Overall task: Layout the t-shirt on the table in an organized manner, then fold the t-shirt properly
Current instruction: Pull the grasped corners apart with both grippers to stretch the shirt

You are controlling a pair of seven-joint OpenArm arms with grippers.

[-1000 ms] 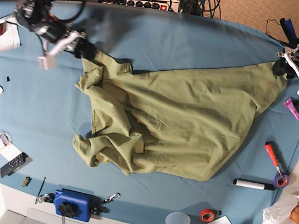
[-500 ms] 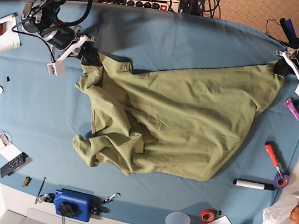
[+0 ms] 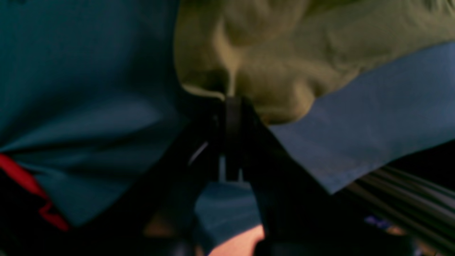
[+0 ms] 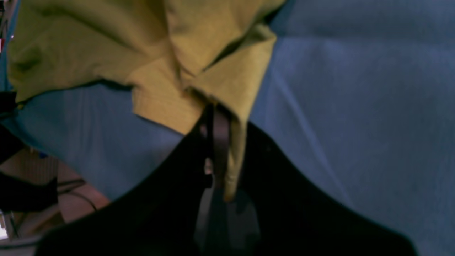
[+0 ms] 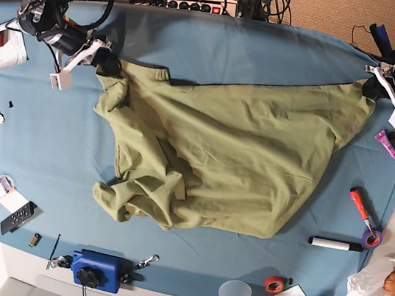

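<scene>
Left pincer [image 5: 373, 83] clamped on the t-shirt [image 5: 226, 152] by one table [image 5: 220, 47] corner, right pincer [image 5: 105, 62] clamping the opposite end, cloth stretched between.

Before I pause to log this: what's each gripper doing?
Left gripper: shut on the t-shirt.
Right gripper: shut on the t-shirt.

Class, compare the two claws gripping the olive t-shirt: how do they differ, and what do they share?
The right claw pinches a folded, layered edge; the left claw pinches a bunched corner. The right claw sits well inside the table; the left claw sits at its edge. Both are shut on the t-shirt.
</scene>
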